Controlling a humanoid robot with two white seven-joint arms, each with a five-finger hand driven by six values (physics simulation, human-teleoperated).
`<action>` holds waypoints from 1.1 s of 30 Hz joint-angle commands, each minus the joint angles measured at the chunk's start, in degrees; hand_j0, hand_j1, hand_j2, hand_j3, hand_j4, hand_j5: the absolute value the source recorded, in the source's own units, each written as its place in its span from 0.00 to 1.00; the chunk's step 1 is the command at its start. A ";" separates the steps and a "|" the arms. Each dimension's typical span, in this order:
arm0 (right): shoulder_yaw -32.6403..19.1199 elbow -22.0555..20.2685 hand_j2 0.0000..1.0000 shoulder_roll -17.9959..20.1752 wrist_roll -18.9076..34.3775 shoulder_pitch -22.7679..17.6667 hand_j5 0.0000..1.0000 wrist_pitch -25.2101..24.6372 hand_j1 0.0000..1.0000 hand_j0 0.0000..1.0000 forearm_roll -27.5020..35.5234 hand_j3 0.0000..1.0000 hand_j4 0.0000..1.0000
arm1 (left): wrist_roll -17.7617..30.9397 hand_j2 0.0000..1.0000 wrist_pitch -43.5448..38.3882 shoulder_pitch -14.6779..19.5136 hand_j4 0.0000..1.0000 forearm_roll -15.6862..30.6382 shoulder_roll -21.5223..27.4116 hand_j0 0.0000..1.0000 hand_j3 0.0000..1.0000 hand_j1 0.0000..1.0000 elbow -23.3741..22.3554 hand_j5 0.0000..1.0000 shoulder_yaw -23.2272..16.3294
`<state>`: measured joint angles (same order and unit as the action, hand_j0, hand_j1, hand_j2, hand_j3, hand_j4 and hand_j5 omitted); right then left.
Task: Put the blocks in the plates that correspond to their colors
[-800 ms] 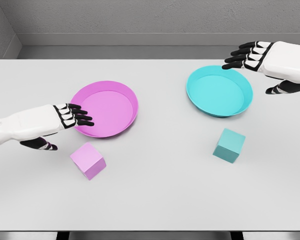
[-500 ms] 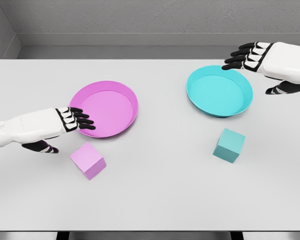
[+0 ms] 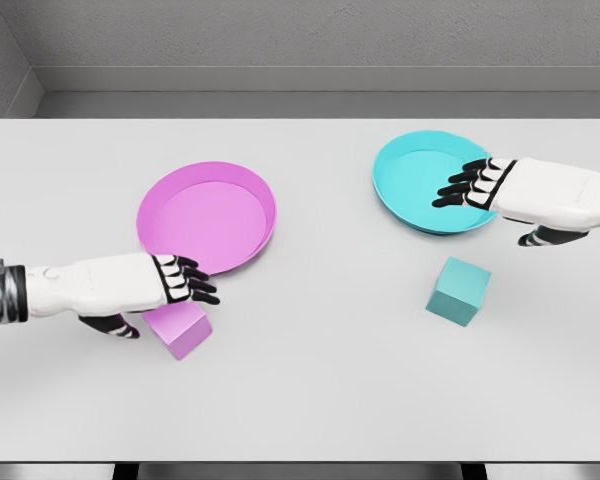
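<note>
Head view: I see the pink plate (image 3: 208, 218) on the counter (image 3: 320, 380), left of middle toward the far edge, nothing in it. The cyan plate (image 3: 425, 185) sits right of middle, also toward the far edge, nothing in it. The pink block (image 3: 183, 330) lies on the counter just nearside of the pink plate, outside it. The cyan block (image 3: 458, 291) lies on the counter nearside of the cyan plate, apart from it, not inside.

My left robot hand (image 3: 170, 283) is over the pink block's far top edge, fingers straight and slightly spread, thumb tucked below, gripping nothing; I can't tell if it touches the block. My right robot hand (image 3: 480, 185) hangs over the cyan plate's right rim, fingers extended and apart, holding nothing.
</note>
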<state>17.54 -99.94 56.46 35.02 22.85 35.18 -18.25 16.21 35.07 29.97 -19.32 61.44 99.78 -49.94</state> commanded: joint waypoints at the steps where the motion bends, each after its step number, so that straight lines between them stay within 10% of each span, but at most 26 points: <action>1: 0.39 -0.17 1.00 0.14 -0.02 -0.26 1.00 -0.18 1.00 1.00 -1.79 1.00 1.00 | 1.20 1.00 -0.07 0.09 1.00 0.42 -0.62 1.00 1.00 1.00 0.06 1.00 0.02; 29: 9.27 -0.08 1.00 -1.97 -0.02 -1.67 1.00 -0.18 1.00 1.00 -11.98 1.00 1.00 | 1.28 1.00 -0.07 0.09 1.00 -2.12 -2.64 1.00 1.00 1.00 -0.64 1.00 -0.51; 33: 9.97 0.09 1.00 -3.64 -0.02 -1.67 1.00 -0.18 1.00 1.00 -14.44 1.00 1.00 | 1.28 0.87 -0.07 0.09 0.87 -2.56 -2.64 0.87 0.87 0.87 -0.64 0.87 -1.03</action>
<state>27.15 -99.93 53.33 35.02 21.18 35.14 -31.96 17.51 35.08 30.06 -21.98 58.80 99.13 -50.73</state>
